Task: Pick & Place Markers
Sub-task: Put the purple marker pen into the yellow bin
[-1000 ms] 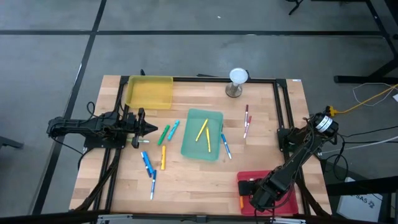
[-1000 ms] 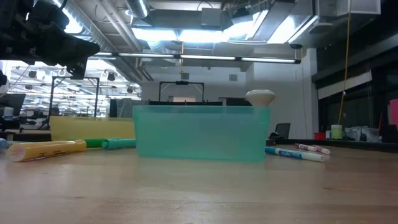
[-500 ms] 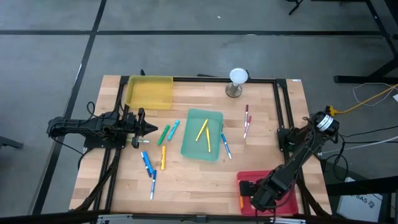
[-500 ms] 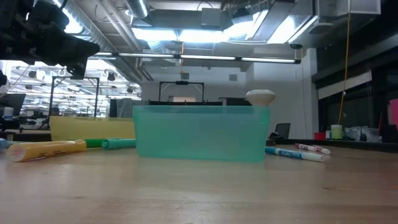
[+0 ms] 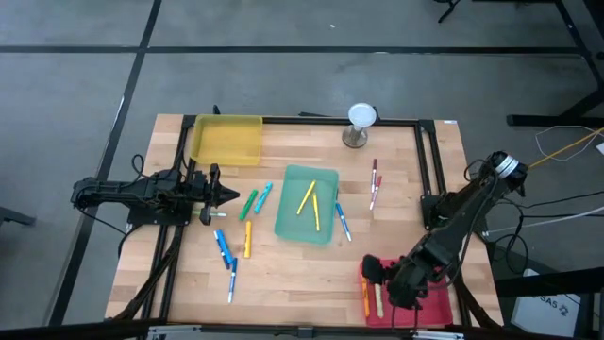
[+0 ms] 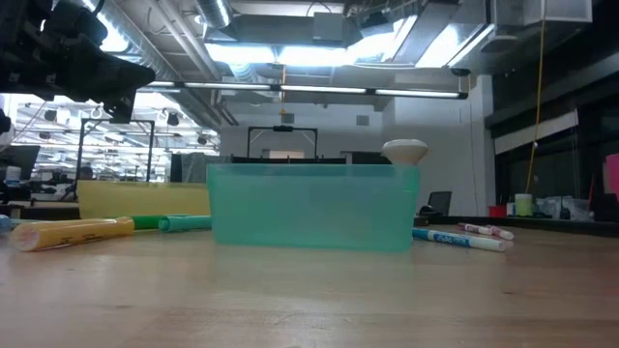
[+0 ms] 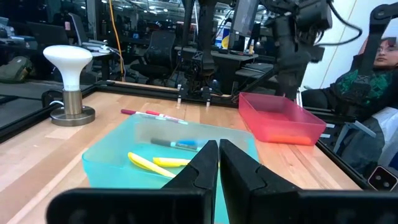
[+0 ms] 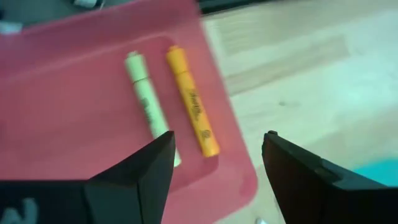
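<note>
Left gripper (image 5: pixel 229 195): shut on nothing, parked high over the wooden table's (image 5: pixel 302 269) left side, its tip aimed at the green and teal markers (image 5: pixel 255 200); no movement is seen across the last second.
Loose markers, left: a blue marker (image 5: pixel 222 247), an orange one (image 5: pixel 247 238) and a white-barrelled blue one (image 5: pixel 232 280) are left lying on the bare wood near the front left.
Yellow tray (image 5: pixel 226 139): nothing is seen lying in it, at the back left corner.
Teal tray (image 5: pixel 307 203): two yellow markers (image 5: pixel 310 201) are held inside; a blue marker (image 5: pixel 342 222) lies just beside its right wall.
Loose markers, right: two white-barrelled red markers (image 5: pixel 375 182) are left on the wood behind and to the right of the teal tray.
Red tray (image 8: pixel 74 87): an orange marker (image 8: pixel 192 109) and a pale green marker (image 8: pixel 149 107) are now laid side by side inside, near the tray's rim.
Right gripper (image 8: pixel 217 165): jaws have been spread within the last second and the wrist has been lifted above the red tray; nothing is gripped.
Meaning for the task: one drop is judged complete; roughly eight markers are still to be sorted, so a fresh pick is judged the next step.
</note>
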